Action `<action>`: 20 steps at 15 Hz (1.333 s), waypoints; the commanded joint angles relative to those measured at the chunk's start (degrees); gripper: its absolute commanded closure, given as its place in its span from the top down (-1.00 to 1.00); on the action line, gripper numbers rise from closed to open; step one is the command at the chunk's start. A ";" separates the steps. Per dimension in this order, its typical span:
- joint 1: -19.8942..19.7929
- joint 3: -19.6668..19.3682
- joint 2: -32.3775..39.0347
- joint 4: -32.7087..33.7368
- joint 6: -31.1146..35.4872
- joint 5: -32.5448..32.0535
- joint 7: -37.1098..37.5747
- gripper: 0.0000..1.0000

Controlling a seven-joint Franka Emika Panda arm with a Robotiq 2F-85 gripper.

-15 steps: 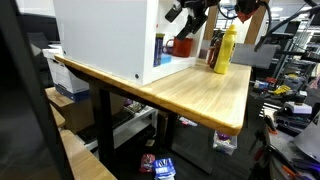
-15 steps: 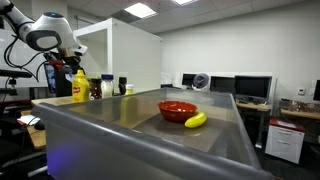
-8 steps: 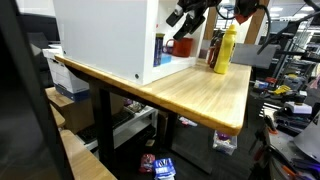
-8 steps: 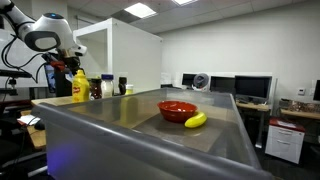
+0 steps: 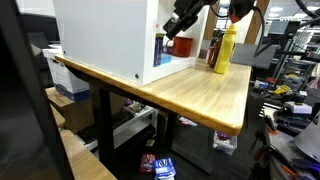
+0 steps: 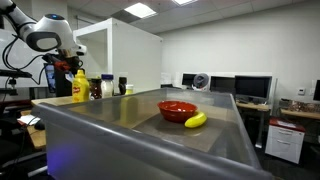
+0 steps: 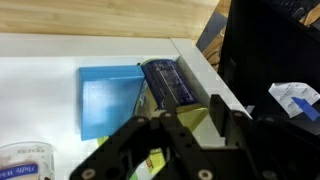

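Claw (image 7: 187, 114) fingers stand part-way in, neither wide nor pinched, and the wrist view does not settle whether they already bear on anything, so I cannot tell if it grips. Just ahead of the fingertips lies a dark blue can (image 7: 170, 82), upright on a white surface (image 7: 40, 60), seen from above at a slant. The can's near end is only partly hidden behind the fingers.

Judging from this, a good grip calls for the jaws to straddle the round body across its width, with the pads level on both sides and near the middle of its length. A cylinder standing up tips easily, so one pad landing first would likely push it sideways; an even, centred squeeze seems safest. The fingertips should reach far enough to pass the widest part of the can, yet not scrape the white surface.

Touching the can's side is a blue flat piece (image 7: 108, 100); a finger should slip between the two, not land on top of it. A clear container (image 7: 25, 160) sits at the lower corner, apart from the can. Beyond the white surface shows the wooden tabletop (image 7: 110, 15).

In an exterior view the claw (image 5: 180, 22) hangs at the open side of a white box (image 5: 100, 35), above a red cup (image 5: 183, 46), with a yellow bottle (image 5: 224, 50) near.
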 commanded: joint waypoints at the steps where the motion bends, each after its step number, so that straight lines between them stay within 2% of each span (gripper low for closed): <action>1: 1.48 -1.48 1.84 1.91 0.62 3.38 -7.00 -0.76; 3: 1.26 -1.85 2.24 2.15 0.65 4.30 -8.08 -0.92; 5: 0.94 -2.07 2.50 2.45 0.36 5.81 -9.22 -1.00; 6: 2.29 -3.47 2.57 2.45 0.62 6.52 -9.67 -0.88; 7: 2.57 -3.89 2.52 2.59 0.55 7.87 -9.74 -0.42; 9: 3.08 -4.43 2.44 2.60 0.64 9.03 -9.45 -0.33; 20: 6.07 -9.08 5.46 4.81 0.67 17.05 -11.29 0.81</action>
